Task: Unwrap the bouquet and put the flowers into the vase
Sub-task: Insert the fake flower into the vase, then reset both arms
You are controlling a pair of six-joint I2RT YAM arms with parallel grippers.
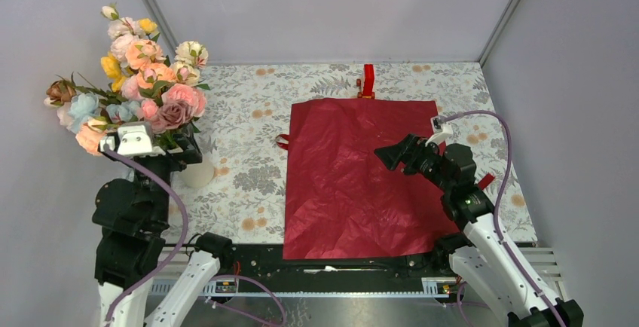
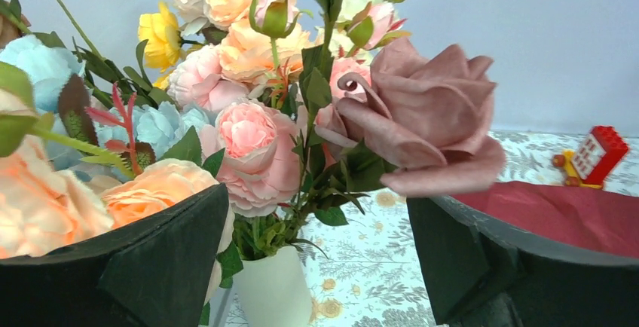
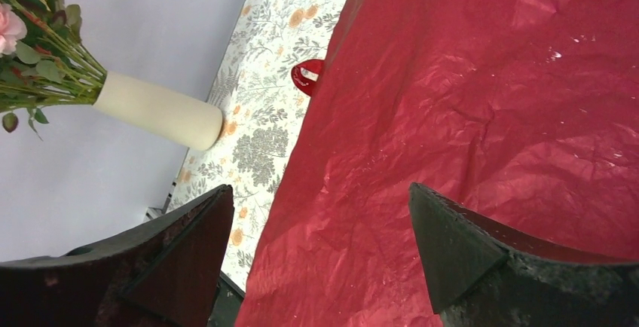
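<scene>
The flowers [image 1: 81, 107], pale blue and brown-mauve blooms on thin stems, stand in the vase [image 1: 197, 173] at the near left of the surface [image 1: 249, 120], packed in among larger peach, pink and yellow roses [image 1: 147, 56]. The dark red wrapping paper [image 1: 362, 184] lies spread flat in the middle, well apart from them. The placing looks done, and the step in hand appears to be getting the left claw [image 2: 316, 195] clear of the bunch.

To do that well, the claw should back out along the line it points, with its jaws wide so no leaf or petal is caught. A mauve rose [image 2: 429, 120] hangs just above the gap between the fingers. Going up through the heads risks dragging a stem out or rocking the narrow vase, so low and toward the near edge seems the safer way out.

The left claw's jaws stand wide apart with nothing clamped. They sit at the height of the lower blooms, with the vase mouth showing below and between them. The left arm is folded steeply up from its base, its wrist beside the vase.

The right arm reaches in from the near right with its elbow bent. The right claw [image 3: 320, 206] points left and hovers over the right part of the paper, jaws apart and empty.
</scene>
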